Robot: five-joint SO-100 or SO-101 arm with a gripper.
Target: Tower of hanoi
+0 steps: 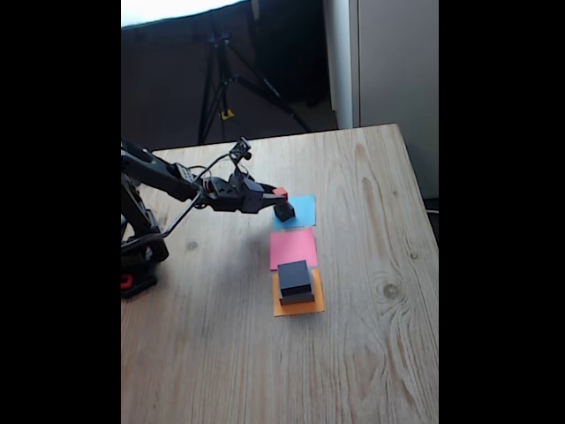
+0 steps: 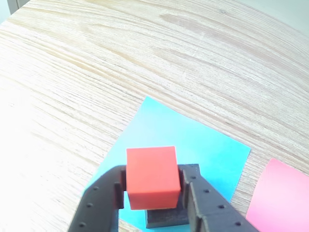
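Observation:
My gripper [image 2: 152, 189] is shut on the tiny red cube [image 2: 151, 176], with one finger on each side of it. Directly under the cube, a small dark block [image 2: 166, 218] sits on the blue paper square [image 2: 193, 145]. I cannot tell whether the cube touches it. In the fixed view the gripper [image 1: 277, 195] reaches in from the left, holding the red cube [image 1: 280, 191] over the small black block [image 1: 284, 211] on the blue square [image 1: 305, 208]. Two larger black blocks [image 1: 296, 281] are stacked on the orange square [image 1: 300, 307].
A bare pink paper square [image 1: 293, 247] lies between the blue and orange ones, and its corner shows in the wrist view [image 2: 285, 200]. The arm's base [image 1: 141, 256] stands at the wooden table's left. A tripod [image 1: 225, 75] stands behind the table.

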